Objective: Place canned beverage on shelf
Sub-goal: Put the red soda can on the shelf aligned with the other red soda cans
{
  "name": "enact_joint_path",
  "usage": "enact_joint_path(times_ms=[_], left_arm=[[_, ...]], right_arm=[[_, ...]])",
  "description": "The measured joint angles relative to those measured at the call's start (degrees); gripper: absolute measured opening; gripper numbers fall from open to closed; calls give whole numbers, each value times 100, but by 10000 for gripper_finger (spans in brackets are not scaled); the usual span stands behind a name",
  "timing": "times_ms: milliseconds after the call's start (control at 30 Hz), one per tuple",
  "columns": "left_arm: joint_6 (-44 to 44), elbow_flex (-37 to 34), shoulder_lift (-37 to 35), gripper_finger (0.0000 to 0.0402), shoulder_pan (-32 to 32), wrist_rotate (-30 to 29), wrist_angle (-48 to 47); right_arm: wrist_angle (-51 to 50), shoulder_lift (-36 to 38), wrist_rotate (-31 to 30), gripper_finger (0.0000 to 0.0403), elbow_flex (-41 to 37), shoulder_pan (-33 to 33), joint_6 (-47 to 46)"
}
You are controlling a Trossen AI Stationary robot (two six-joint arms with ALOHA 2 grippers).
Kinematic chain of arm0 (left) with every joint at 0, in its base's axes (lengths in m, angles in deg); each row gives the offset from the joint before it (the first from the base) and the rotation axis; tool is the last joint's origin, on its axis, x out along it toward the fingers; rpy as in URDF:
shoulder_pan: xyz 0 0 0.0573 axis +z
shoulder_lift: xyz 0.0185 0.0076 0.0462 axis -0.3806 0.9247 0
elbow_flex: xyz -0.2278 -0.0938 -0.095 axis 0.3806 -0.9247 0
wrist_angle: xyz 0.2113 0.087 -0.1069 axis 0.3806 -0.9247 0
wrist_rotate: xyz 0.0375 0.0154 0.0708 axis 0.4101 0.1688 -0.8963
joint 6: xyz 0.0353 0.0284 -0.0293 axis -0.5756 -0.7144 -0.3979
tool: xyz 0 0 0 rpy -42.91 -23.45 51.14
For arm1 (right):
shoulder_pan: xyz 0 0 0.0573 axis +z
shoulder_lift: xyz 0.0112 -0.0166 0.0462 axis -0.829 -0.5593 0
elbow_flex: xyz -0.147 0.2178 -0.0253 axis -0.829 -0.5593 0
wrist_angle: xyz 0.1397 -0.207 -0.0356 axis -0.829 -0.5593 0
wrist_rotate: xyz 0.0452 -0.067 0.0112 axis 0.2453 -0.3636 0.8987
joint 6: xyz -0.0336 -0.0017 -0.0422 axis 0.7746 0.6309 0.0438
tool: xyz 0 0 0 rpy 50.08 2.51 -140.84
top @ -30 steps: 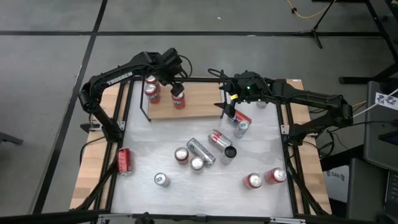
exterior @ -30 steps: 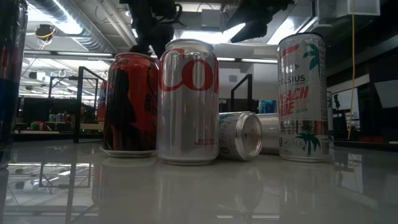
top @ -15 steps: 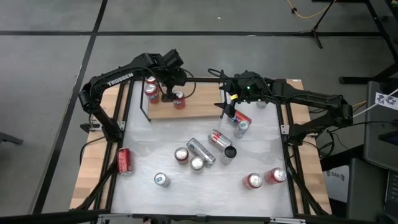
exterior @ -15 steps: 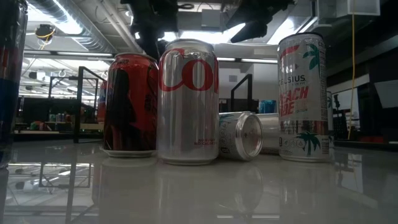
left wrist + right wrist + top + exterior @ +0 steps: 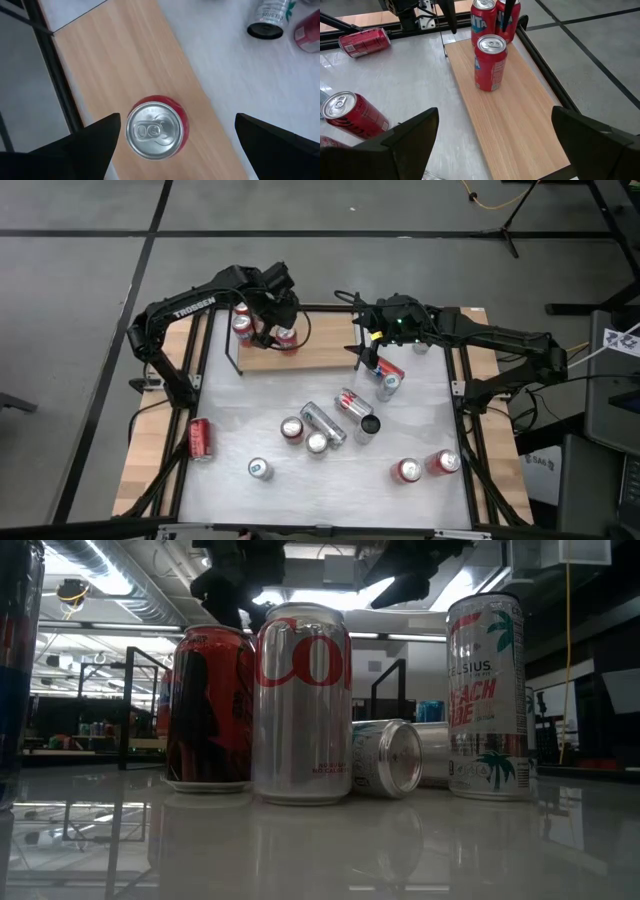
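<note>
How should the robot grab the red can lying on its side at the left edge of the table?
Probably from straight above: the red can lies flat on the table, so its round sides are free. A gripper could close across the middle of its body, fingers on either long side, not over the ends.

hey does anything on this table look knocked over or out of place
Yes. Several cans lie on their sides on the table: a red can near its left edge, and a silver can in the middle. The cans on the shelf stand upright, including the red one under the open left gripper. No spill shows.
</note>
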Motion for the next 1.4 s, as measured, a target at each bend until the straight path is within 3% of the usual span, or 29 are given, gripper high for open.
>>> enact_joint_path(times_ms=[333, 600, 1400], left_arm=[[-263, -512, 1, 385, 53, -61, 291], [-583, -968, -7, 385, 52, -459, 906], [-472, -992, -5, 385, -97, -453, 954]], right_arm=[[2, 0, -1, 379, 0, 2, -1], [2, 0, 1, 379, 0, 2, -2], [2, 0, 0, 379, 0, 2, -2]])
